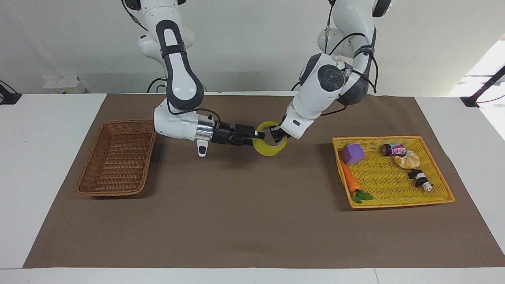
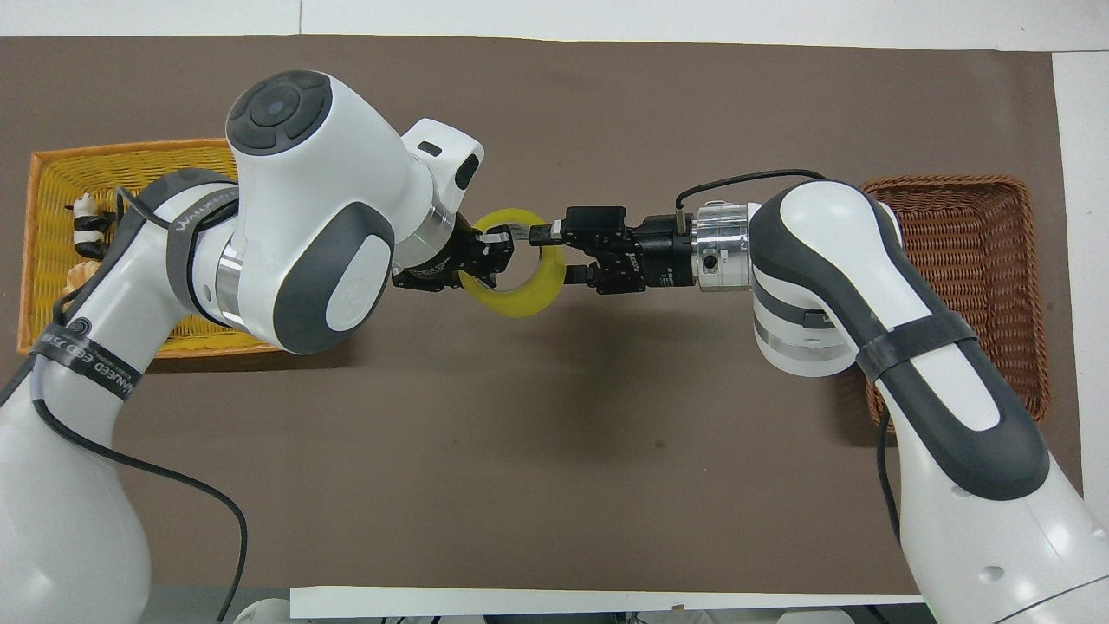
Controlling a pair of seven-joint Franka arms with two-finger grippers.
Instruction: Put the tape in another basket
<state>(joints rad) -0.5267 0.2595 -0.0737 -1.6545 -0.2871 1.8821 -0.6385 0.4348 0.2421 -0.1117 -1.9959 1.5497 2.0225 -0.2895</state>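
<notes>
The tape (image 1: 272,150) is a yellow ring held in the air over the middle of the brown mat; it also shows in the overhead view (image 2: 520,301). My left gripper (image 1: 277,134) is shut on the ring's wall on the side toward the yellow tray, and shows in the overhead view (image 2: 490,250). My right gripper (image 1: 256,138) is open and level, its fingers astride the ring's other wall, one inside the ring and one outside; it shows in the overhead view (image 2: 554,254). The dark-brown wicker basket (image 1: 106,193) lies empty at the right arm's end of the table.
A flat yellow woven tray (image 1: 390,204) lies at the left arm's end, holding a purple block (image 1: 352,154), a toy carrot (image 1: 350,180), a small can (image 1: 393,150), a bread piece (image 1: 408,159) and a panda toy (image 1: 420,180).
</notes>
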